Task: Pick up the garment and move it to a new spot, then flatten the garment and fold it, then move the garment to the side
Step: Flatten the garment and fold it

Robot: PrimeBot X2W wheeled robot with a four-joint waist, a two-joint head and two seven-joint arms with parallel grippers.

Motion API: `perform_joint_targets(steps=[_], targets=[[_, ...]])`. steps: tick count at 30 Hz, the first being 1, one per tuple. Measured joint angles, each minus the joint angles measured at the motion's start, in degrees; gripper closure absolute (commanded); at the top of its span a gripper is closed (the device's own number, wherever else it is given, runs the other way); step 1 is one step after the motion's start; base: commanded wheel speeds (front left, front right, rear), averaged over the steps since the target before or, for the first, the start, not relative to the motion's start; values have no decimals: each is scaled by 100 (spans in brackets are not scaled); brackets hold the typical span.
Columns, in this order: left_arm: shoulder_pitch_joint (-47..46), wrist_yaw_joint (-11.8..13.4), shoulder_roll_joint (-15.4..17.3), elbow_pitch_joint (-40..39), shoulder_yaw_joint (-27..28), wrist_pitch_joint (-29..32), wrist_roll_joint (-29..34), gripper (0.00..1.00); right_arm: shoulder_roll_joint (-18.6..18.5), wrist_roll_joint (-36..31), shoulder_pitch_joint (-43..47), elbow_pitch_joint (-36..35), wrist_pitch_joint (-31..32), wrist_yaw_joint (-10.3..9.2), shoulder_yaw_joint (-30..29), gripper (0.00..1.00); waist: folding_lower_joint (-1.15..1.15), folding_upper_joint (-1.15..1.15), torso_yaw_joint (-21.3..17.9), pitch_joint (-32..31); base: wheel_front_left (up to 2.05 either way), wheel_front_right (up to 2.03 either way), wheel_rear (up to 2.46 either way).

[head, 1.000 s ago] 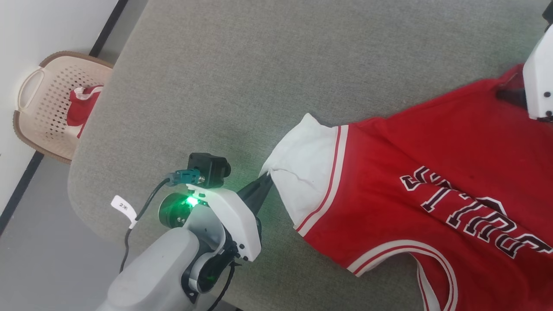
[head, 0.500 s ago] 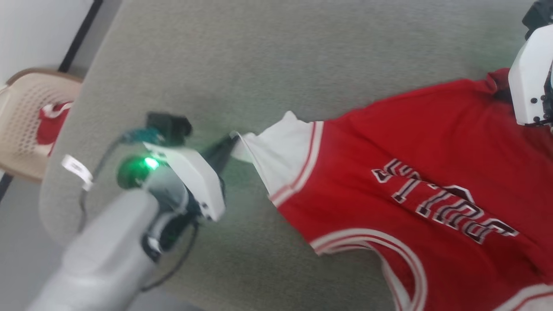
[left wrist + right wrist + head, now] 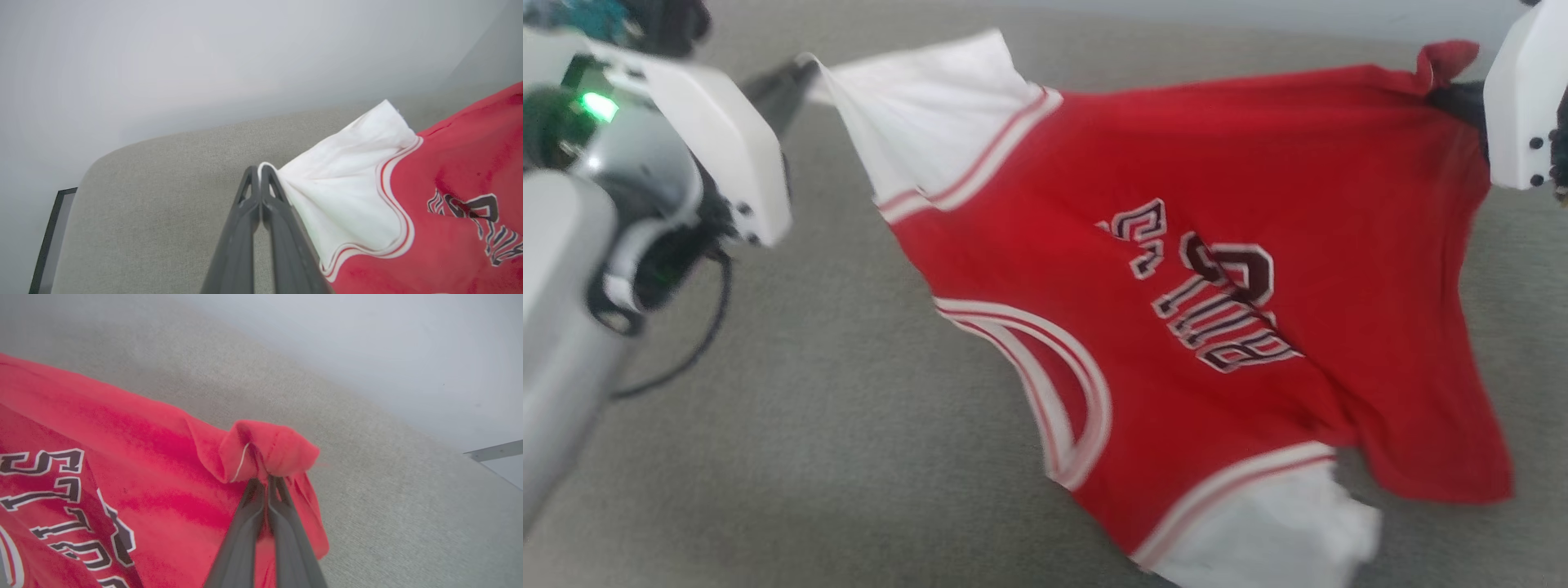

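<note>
Underneath, a grey-green cloth surface (image 3: 809, 425) spreads below both arms (its corner is rounded in the left wrist view), and behind it stands a plain pale wall (image 3: 204, 61). A dark strip (image 3: 53, 237) runs at the foot of that wall, beyond the corner.

The shirt (image 3: 1217, 188) is stretched between the two grippers, held up along its top edge and sagging away below them toward the surface. The left gripper (image 3: 796, 73) is clamped on the tip of a white sleeve (image 3: 915, 114). In its wrist view the two dark fingers (image 3: 245, 228) lie pressed together with the sleeve's edge pinched at their tips. From there the cloth fans out to the right of the fingers: white first, then striped trim, then red.

The right gripper (image 3: 265, 482) is likewise closed tight, on a bunched red corner (image 3: 269, 451) that folds over its fingertips. The red body hangs away to the left of those fingers.

From the head, the lettering (image 3: 1209, 302) sits roughly midway between the grippers and lower, reading at a tilt. The other sleeve (image 3: 1274, 531) trails lowest of all, far below both grippers. It looks close to the surface, though the blur hides whether it touches.
</note>
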Motion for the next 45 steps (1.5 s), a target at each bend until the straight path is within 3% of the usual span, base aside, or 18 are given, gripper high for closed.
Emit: perform_joint_targets(steps=[11,20,29,33,39,41,45], targets=[[-1177,-143,304,238,78,833,7,100,33,13,-107,-644,-32,0,-376,100,0,0,-671,-543,0,0,0],[-1912,-291,118,837,3,810,289,100,265,-315,-214,-739,-198,0,-656,100,0,0,-960,-678,0,0,0],[-3020,-635,-514,1939,-56,-690,998,100,909,-1351,-975,138,-1593,-1,-1244,100,0,0,-1040,-162,0,0,0],[-3782,-636,-810,2552,-36,-1740,1448,100,1228,-1835,-1508,759,-2386,0,-1443,100,0,0,-1061,209,0,0,0],[-4747,-557,-1026,3153,24,-3597,2095,100,1488,-2749,-2310,1460,-4128,0,-1552,100,0,0,-1058,732,0,0,0],[-4951,-558,-1068,3242,38,-3840,2229,100,1537,-3004,-2414,1650,-4624,0,-1521,100,0,0,-1032,855,0,0,0],[-4977,-766,-1176,3242,49,-3933,2426,100,1608,-3121,-2449,2173,-4810,0,-1272,100,0,0,-906,946,0,0,0]])
